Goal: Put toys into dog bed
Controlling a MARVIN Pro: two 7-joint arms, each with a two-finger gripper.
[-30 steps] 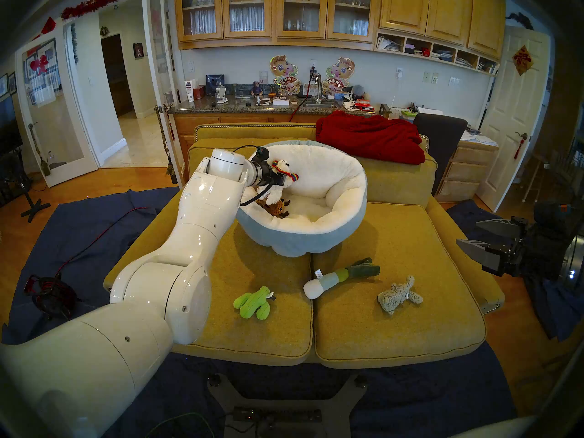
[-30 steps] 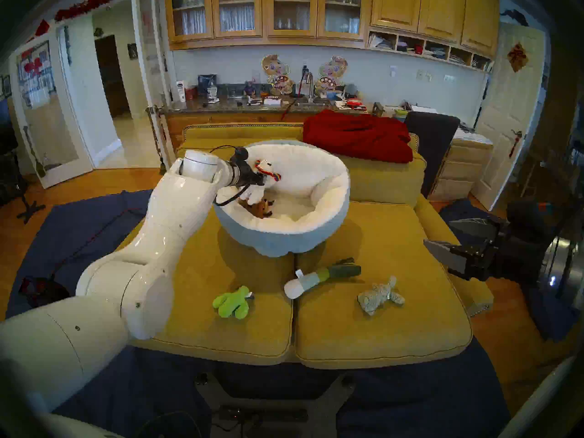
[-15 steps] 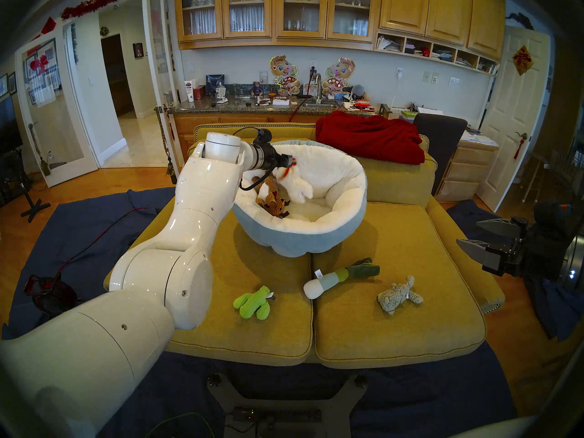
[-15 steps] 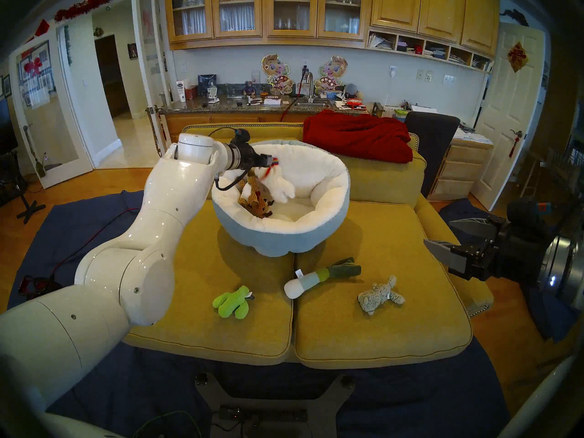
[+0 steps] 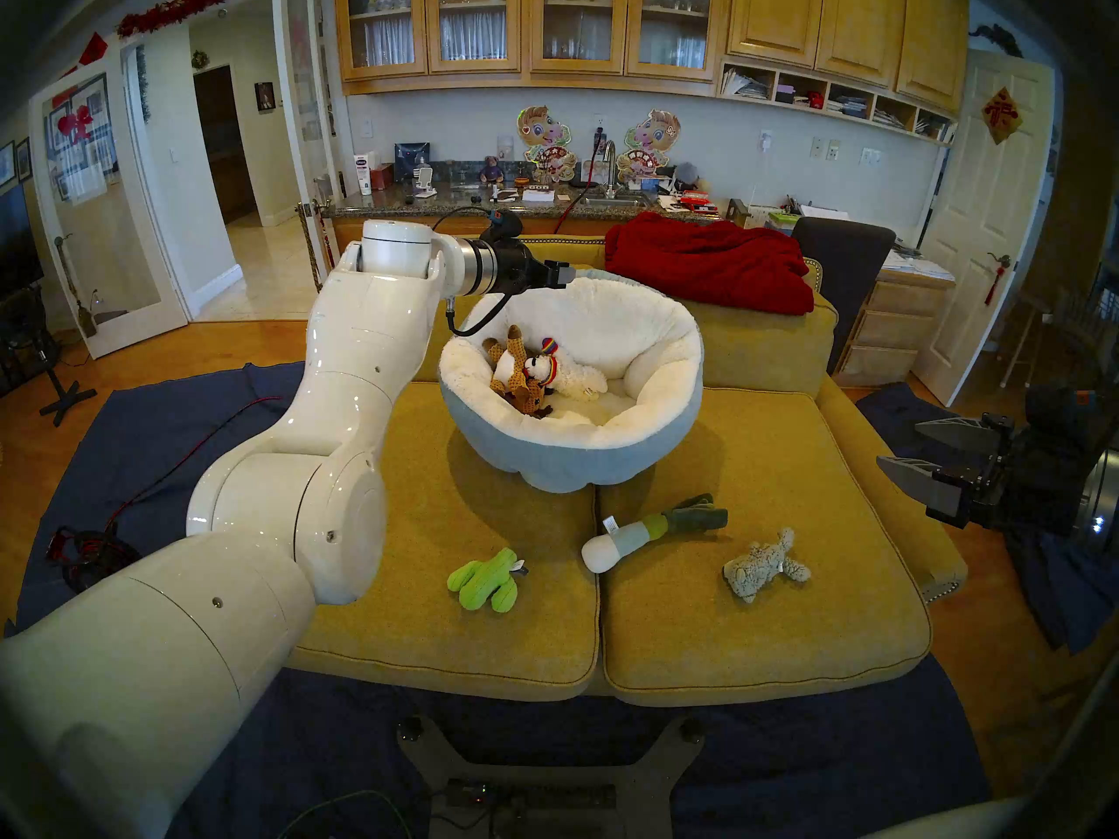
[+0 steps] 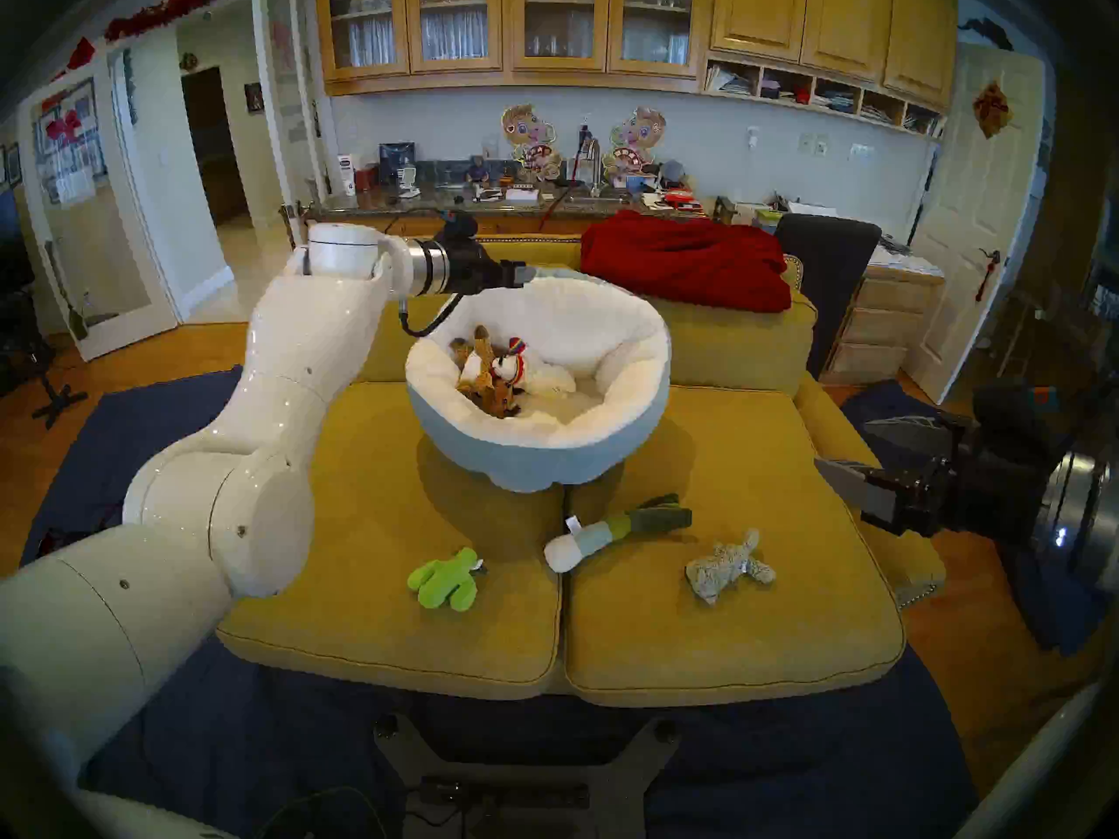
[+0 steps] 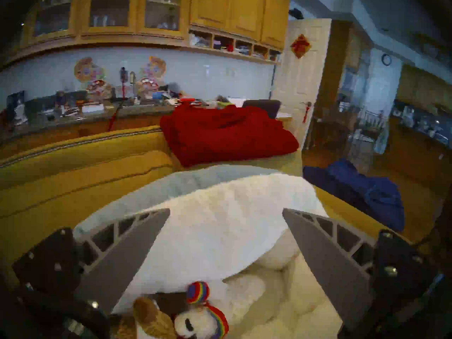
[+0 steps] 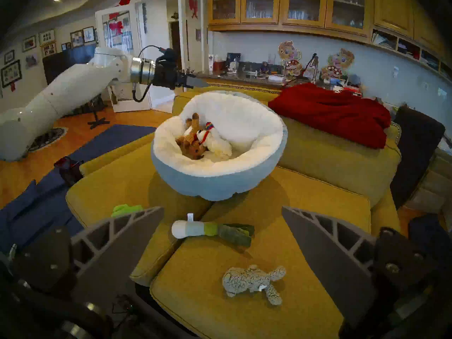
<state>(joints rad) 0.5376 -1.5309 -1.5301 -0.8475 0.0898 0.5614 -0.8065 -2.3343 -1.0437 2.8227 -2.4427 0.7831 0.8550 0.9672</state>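
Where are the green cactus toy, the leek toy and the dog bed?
green cactus toy [image 5: 482, 587], head left view, middle of body.
leek toy [image 5: 630, 537], head left view, pale stalk.
dog bed [image 5: 563, 465], head left view, blue outer wall.

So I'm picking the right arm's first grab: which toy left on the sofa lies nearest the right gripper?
The grey-beige fuzzy animal, on the right-hand cushion. The leek lies nearer the middle seam, and the green cactus on the other cushion, farther from the right gripper.
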